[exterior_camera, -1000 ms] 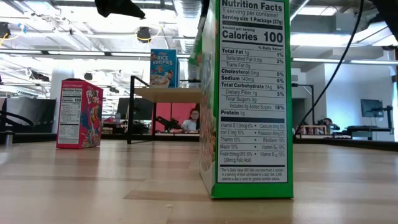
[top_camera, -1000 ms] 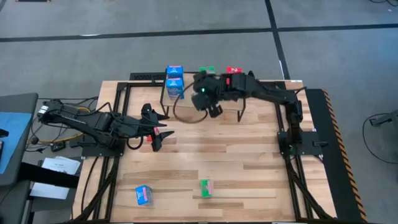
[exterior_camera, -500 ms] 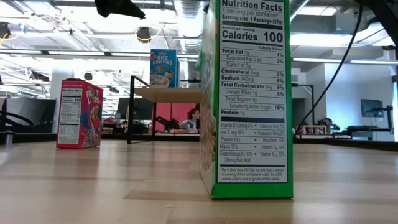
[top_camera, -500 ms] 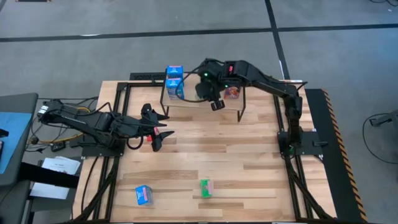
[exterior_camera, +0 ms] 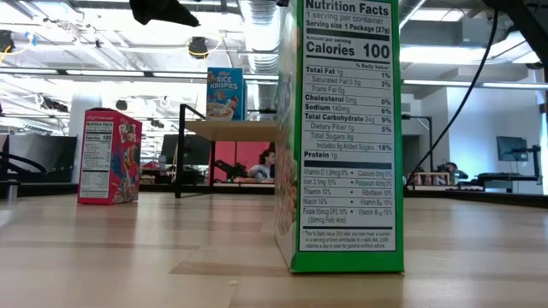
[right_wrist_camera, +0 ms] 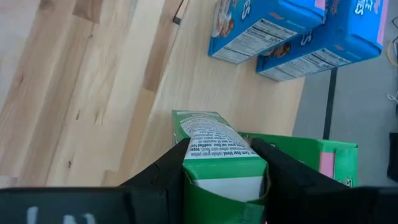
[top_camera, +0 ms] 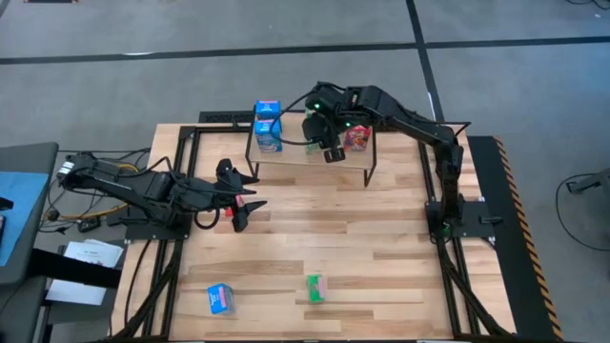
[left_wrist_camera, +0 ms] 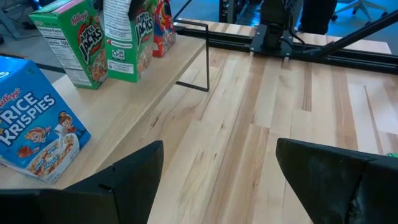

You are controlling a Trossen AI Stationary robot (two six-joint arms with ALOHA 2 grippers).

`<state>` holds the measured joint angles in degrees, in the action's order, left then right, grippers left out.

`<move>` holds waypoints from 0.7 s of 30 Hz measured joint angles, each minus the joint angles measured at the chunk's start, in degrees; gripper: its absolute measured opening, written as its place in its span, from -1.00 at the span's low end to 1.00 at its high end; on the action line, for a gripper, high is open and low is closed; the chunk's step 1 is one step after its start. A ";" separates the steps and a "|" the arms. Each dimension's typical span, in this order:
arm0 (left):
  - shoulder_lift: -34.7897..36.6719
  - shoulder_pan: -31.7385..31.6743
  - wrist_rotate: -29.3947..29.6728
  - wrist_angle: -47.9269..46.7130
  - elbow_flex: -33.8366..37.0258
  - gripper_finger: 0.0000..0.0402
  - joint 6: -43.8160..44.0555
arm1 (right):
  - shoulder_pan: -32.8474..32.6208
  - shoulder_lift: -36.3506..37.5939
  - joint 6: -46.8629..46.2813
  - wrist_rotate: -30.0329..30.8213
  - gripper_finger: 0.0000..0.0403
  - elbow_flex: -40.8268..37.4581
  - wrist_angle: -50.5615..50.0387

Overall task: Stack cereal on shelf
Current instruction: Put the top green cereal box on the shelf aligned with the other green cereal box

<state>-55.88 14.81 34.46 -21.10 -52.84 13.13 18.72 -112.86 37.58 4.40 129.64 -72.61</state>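
The right gripper (top_camera: pixel 317 136) pinches a green cereal box (right_wrist_camera: pixel 219 152) between its fingers (right_wrist_camera: pixel 163 174), held over the shelf (top_camera: pixel 295 158) beside a second green box (left_wrist_camera: pixel 73 38). Two blue boxes (top_camera: pixel 268 127) stand at the shelf's left end and a red box (top_camera: pixel 357 139) stands toward its right. The left gripper (top_camera: pixel 246 202) waits over the light plank table (top_camera: pixel 381 257), fingers spread and holding nothing. Near the table's front edge lie a blue box (top_camera: pixel 220 298) and a green box (top_camera: pixel 315 287). Beyond the table is a bright workshop with ceiling lights (exterior_camera: pixel 199 44).
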 joint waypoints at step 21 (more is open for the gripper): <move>0.00 -0.02 0.00 -0.57 0.00 0.51 0.00 | 0.18 0.00 0.35 0.62 0.23 -0.02 1.54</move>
<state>-55.88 14.79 34.46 -21.67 -52.84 13.13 18.90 -112.86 37.93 5.03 129.62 -71.07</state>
